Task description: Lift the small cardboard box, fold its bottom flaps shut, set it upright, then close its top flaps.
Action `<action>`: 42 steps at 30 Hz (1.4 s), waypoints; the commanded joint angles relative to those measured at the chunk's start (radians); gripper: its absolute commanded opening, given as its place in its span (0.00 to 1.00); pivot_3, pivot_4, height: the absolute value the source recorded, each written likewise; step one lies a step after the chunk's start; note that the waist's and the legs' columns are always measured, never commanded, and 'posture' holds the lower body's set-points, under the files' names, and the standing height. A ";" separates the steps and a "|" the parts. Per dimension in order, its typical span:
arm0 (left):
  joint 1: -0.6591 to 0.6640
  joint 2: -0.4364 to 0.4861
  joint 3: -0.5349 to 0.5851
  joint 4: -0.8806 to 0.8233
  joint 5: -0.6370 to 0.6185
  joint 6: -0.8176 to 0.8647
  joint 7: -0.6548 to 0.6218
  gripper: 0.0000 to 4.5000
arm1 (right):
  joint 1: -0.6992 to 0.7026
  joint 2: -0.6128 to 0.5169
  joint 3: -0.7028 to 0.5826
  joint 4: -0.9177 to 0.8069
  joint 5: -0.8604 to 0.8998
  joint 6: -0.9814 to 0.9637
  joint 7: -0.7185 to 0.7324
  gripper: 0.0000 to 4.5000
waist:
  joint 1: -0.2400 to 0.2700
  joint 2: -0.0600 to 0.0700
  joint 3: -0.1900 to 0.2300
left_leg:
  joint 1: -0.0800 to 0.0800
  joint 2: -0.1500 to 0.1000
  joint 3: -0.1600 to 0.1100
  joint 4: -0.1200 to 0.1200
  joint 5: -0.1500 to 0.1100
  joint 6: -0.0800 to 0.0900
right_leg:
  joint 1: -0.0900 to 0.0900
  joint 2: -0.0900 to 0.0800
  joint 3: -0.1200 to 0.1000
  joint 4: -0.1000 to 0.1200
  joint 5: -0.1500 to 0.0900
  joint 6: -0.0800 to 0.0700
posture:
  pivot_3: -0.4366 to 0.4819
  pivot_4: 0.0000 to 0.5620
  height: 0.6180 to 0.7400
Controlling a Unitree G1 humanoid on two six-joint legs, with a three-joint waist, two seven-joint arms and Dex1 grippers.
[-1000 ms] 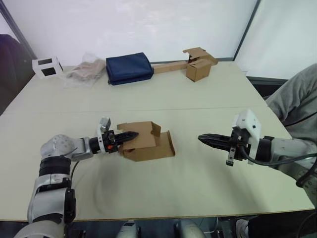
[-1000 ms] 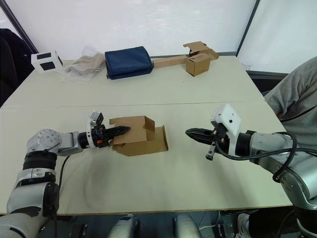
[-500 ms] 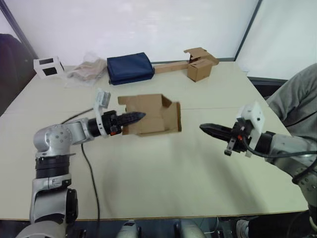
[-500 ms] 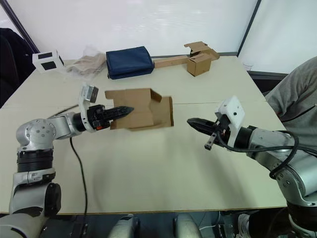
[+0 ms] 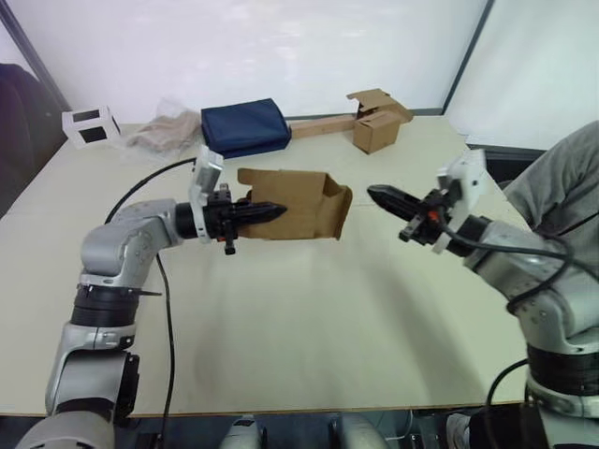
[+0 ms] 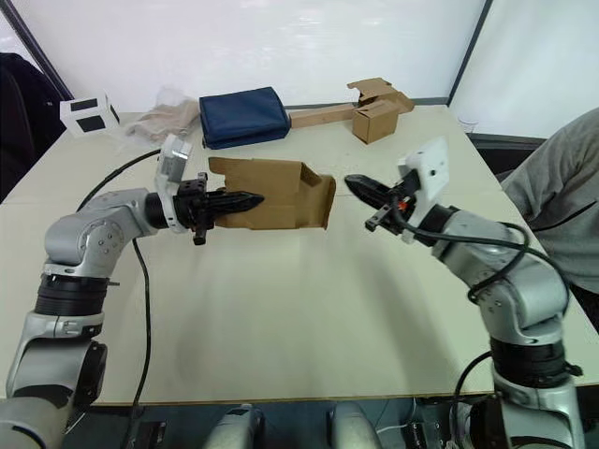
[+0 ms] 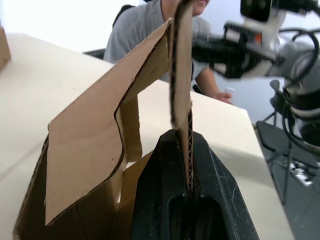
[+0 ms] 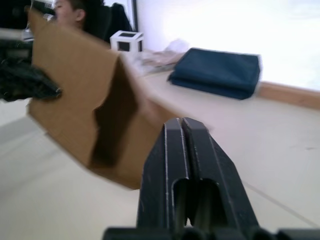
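Box (image 5: 298,204): held up off the worktop (image 5: 309,327), about mid-width, long axis roughly level and running L–R between the two arms.
Box look: plain brown corrugated, unmarked, partly squashed; open end faces R arm, flaps (image 5: 337,208) there splayed out, not folded.
L claw (image 5: 265,213): clenched on one box wall at the L end; in the wrist view the cardboard edge sits pinched between the fingers.
R claw (image 5: 386,198): fingers together, grasping nothing; tip points at the open end, near but apart from the flaps.
Key relation: box lies straight ahead of R claw, toward the robot's L; R arm is nearer to the loose flaps, L arm only carries.
Step (judgement): lift done, flap folding not yet begun; R claw likely pushes flaps inward next.
Risk: single-wall pinch, so box may swing or flatten when pushed.
Beyond: blue bag (image 5: 243,128), second box (image 5: 376,129) w/ strip at far edge, well apart.
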 commanded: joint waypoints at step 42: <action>-0.080 0.014 0.055 0.035 -0.188 0.301 -0.047 0.01 | -0.112 0.172 0.184 -0.076 -0.187 -0.061 -0.037 0.00 | -0.003 0.000 0.000 | 0.000 0.000 0.000 0.000 0.000 0.000 | -0.001 0.000 0.000 0.000 0.000 0.000 | 0.48 0.27 1.00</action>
